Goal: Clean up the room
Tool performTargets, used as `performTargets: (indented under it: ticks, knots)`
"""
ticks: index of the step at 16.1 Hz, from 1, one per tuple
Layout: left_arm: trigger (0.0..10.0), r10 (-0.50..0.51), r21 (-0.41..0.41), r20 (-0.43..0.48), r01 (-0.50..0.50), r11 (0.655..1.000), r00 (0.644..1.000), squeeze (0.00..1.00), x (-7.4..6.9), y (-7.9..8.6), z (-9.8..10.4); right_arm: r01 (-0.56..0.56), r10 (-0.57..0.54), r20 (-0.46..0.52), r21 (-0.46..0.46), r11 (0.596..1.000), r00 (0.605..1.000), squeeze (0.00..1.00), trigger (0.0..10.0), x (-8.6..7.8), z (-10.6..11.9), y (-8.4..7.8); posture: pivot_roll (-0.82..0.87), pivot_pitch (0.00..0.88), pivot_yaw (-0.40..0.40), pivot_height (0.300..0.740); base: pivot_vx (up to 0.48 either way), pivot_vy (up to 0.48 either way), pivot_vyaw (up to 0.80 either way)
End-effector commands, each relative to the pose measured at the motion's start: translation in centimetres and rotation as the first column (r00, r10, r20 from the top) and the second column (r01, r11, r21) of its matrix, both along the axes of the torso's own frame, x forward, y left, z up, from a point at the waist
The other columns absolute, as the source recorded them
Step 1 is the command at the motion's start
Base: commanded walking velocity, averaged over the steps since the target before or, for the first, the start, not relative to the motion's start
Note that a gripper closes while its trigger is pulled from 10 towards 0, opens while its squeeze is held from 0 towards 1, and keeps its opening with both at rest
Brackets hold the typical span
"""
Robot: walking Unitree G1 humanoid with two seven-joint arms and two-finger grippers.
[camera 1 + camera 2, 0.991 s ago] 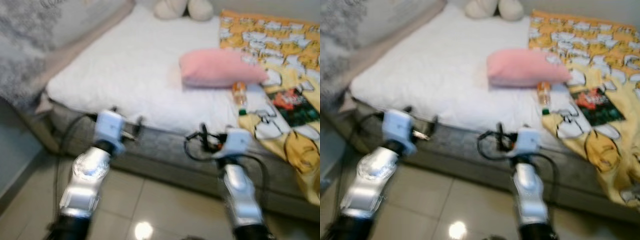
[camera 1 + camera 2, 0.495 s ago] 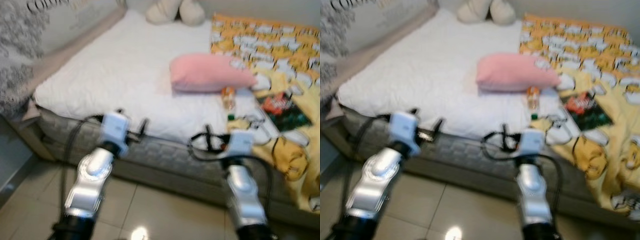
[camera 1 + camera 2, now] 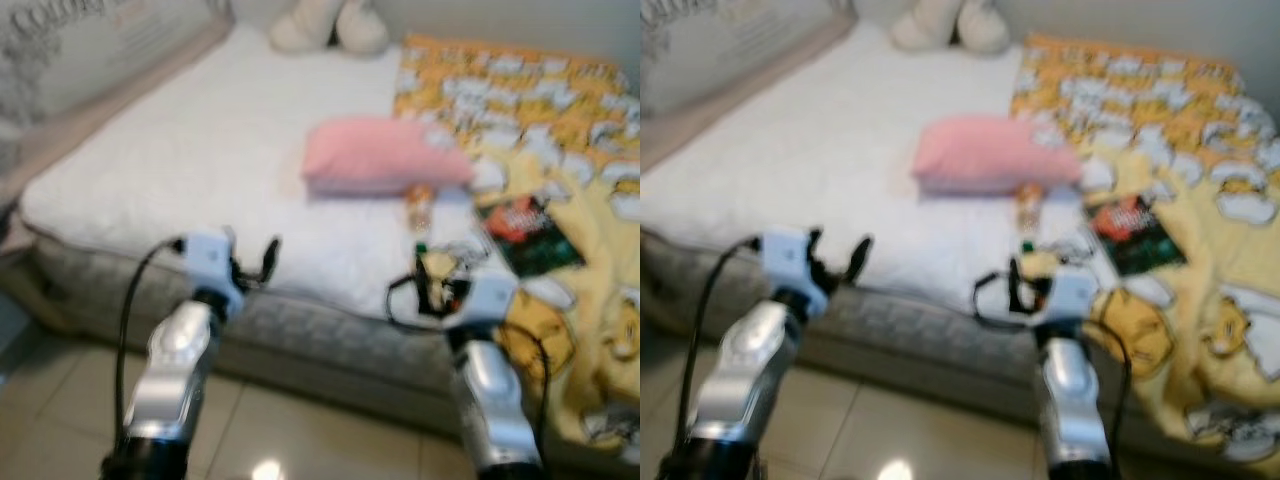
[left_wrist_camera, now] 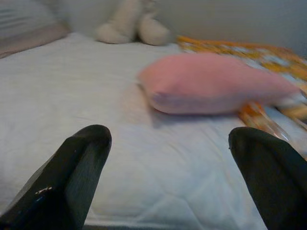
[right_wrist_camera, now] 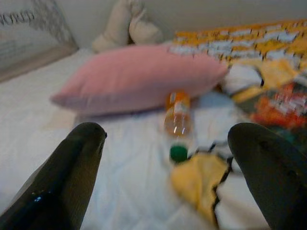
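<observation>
On the white mattress a pink pillow lies near the middle, with an orange bottle with a green cap just in front of it, beside a yellow patterned blanket and a dark book. Left gripper and right gripper hover at the bed's edge, fingers spread wide, empty.

Head eyes high, looking down — wrists low, close, sharing pillow
</observation>
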State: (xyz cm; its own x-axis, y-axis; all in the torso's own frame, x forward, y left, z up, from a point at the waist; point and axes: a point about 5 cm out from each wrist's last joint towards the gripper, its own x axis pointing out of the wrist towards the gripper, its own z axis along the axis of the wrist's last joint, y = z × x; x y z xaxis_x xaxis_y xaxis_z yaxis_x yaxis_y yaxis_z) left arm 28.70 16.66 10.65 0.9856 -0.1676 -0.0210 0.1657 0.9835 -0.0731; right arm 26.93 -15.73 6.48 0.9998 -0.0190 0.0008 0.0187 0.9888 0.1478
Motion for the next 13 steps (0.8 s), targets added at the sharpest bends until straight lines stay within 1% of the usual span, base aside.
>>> performTargets:
  ticks: [1,3,4,5,6,7,9,13]
  knots:
    - [10.0,0.074,-0.02,-0.054,-0.075,0.997,0.996,0.0,-0.3,1.6,-0.8,-0.038,0.037,0.02,0.023,0.999,0.999,0.0,10.0,0.2,0.5,1.0,0.0,0.0,0.008,0.74,0.424,0.0,0.0]
    - [10.0,0.073,-0.026,-0.064,-0.074,0.997,0.995,0.0,-0.4,1.6,-1.0,-0.054,0.053,0.022,0.017,0.998,0.998,0.0,10.0,0.2,0.6,1.1,0.0,0.0,0.0,0.74,0.0,0.0,0.0]
    - [10.0,0.055,-0.003,-0.044,-0.055,0.998,0.998,0.0,-0.2,1.2,-0.6,-0.06,0.06,0.025,0.017,0.998,0.998,0.0,10.0,0.3,0.7,1.1,0.01,0.0,-0.004,0.74,0.0,0.0,0.0]
    - [10.0,0.036,0.021,-0.021,-0.035,0.999,0.999,0.0,0.0,0.9,-0.2,-0.063,0.062,0.03,0.016,0.998,0.998,0.0,10.0,0.5,0.8,1.1,0.01,0.0,-0.004,0.74,0.0,0.0,0.0]
    - [10.0,-0.022,0.062,0.034,0.02,0.998,0.999,0.0,0.2,0.1,0.7,-0.063,0.062,0.037,0.011,0.998,0.997,0.0,10.0,0.8,1.1,1.1,0.01,0.0,-0.008,0.74,0.0,0.0,0.0]
    - [10.0,-0.061,0.073,0.068,0.056,0.996,0.996,0.0,0.2,-0.4,1.2,-0.057,0.057,0.04,0.006,0.998,0.998,0.0,10.0,1.0,1.2,1.0,0.01,0.0,-0.008,0.74,0.251,0.0,0.0]
    - [10.0,-0.092,0.121,0.083,0.081,0.989,0.992,0.0,0.4,-0.9,1.5,-0.029,0.029,0.031,-0.007,1.0,0.999,0.0,10.0,1.4,1.2,0.5,0.01,0.0,-0.006,0.74,0.48,0.0,0.0]
    - [10.0,-0.124,0.144,0.083,0.111,0.983,0.989,0.0,0.5,-1.3,1.5,0.001,0.0,0.022,-0.015,1.0,1.0,0.0,10.0,1.9,1.3,-0.2,0.01,0.0,0.003,0.74,0.48,0.0,0.0]
